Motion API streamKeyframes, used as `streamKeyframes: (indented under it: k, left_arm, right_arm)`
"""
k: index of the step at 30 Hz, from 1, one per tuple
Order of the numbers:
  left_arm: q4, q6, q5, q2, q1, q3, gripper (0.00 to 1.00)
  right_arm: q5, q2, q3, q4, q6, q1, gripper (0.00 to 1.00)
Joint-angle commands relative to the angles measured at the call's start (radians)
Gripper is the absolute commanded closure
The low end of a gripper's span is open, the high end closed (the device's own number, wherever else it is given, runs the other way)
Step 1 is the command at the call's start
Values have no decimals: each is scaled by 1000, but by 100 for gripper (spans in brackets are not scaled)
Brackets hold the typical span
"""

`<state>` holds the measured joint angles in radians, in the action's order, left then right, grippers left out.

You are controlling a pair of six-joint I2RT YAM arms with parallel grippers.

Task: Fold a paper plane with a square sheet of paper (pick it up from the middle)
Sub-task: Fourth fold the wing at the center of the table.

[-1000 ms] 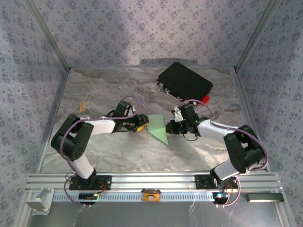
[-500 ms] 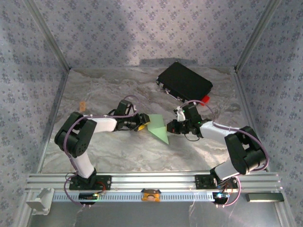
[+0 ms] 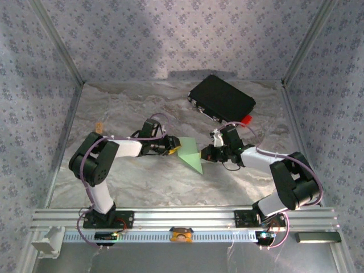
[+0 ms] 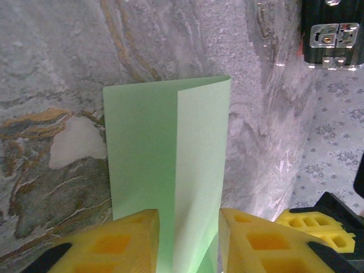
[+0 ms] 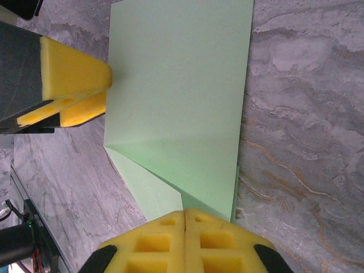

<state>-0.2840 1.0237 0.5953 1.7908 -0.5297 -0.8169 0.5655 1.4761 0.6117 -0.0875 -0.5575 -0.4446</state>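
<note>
The square sheet of paper [image 3: 190, 153] lies mid-table, pale green, folded into a narrower shape with a diagonal crease [image 5: 182, 96]. My left gripper [image 3: 172, 149] is at its left edge. In the left wrist view the left gripper [image 4: 189, 227] has its jaws apart, with a raised fold of the paper [image 4: 165, 153] standing between the yellow pads and touching neither. My right gripper [image 3: 206, 153] is at the sheet's right edge. Seen from the right wrist, this gripper [image 5: 185, 219] is shut, its tips on the paper's edge; I cannot tell whether paper is pinched.
A black rectangular case [image 3: 222, 98] lies at the back right with a small red tab [image 3: 246, 119] beside it. A small tan object [image 3: 99, 126] sits near the left wall. Patterned walls and metal rails close in the marble-look table [image 3: 142, 182].
The left gripper has slid a little right onto the paper's edge and its jaws have narrowed around the raised fold. The right gripper has stayed shut, shifting slightly.
</note>
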Motion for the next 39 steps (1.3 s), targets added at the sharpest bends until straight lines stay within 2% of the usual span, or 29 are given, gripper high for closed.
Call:
streamKeyframes:
  k: [1, 4, 6, 10, 13, 17, 20, 25, 27, 34, 39]
  left_arm:
    - [-63, 19, 32, 23, 5, -5, 73]
    - [-87, 30, 40, 30, 4, 0, 80]
    - [-108, 44, 34, 25, 4, 15, 82]
    - [-135, 59, 25, 5, 4, 38, 91]
    - [-132, 59, -7, -26, -1, 59, 93]
    - [-124, 68, -44, -61, -9, 80, 95]
    - [-105, 63, -67, -82, -16, 90, 95]
    - [-142, 81, -87, -76, -37, 110, 94]
    - [-148, 80, -80, -74, -42, 100, 90]
    - [-132, 59, -71, -88, -46, 82, 78]
    - [-123, 49, -68, -94, -46, 76, 82]
  right_arm:
    - [8, -21, -6, 0, -6, 6, 91]
    - [1, -25, 0, 16, -4, 5, 88]
    - [-17, -43, 5, 38, -1, 1, 79]
    - [-127, -122, 8, 110, 30, -12, 64]
    - [-216, -190, -7, 132, 61, -36, 59]
    - [-410, -267, -50, 88, 158, -125, 57]
    - [-540, -295, -97, -8, 247, -209, 55]
    - [-701, -291, -130, -81, 476, -353, 59]
    - [-756, -295, -159, -133, 511, -385, 59]
    - [-781, -315, -204, -190, 587, -416, 60]
    - [-779, -338, -233, -219, 648, -452, 58]
